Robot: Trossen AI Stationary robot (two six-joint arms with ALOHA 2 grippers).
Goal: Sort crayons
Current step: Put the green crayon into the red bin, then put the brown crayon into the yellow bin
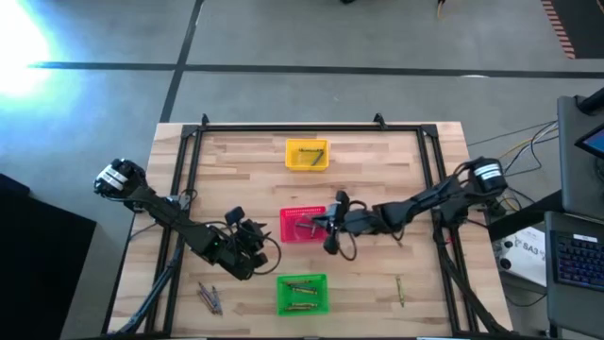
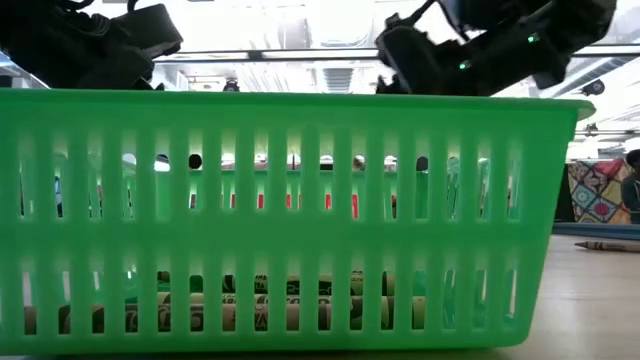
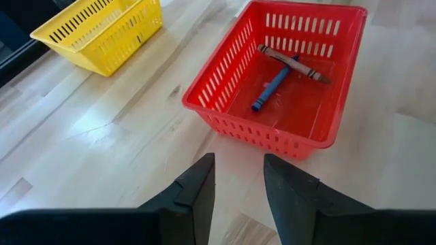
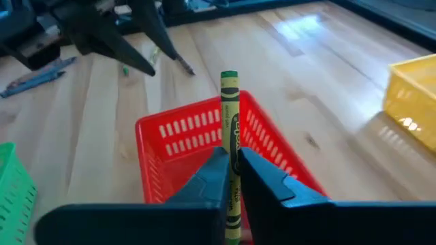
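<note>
A yellow-green crayon is in my right gripper, which is shut on it above the red basket. In the high view this gripper stands at the right side of the red basket. My left gripper is open and empty over bare table, on the left side of the red basket; it also shows in the high view. A blue crayon and a reddish-brown crayon lie in the red basket. My right gripper pinches the crayon between its two fingers at the crayon's lower half. The crayon lies along the fingers, and its green end sticks out well past the fingertips. It is lifted clear, above the red basket.
A yellow basket stands at the far middle and a green basket with several crayons at the near middle; the green basket fills the low view. Loose crayons lie near left and near right.
</note>
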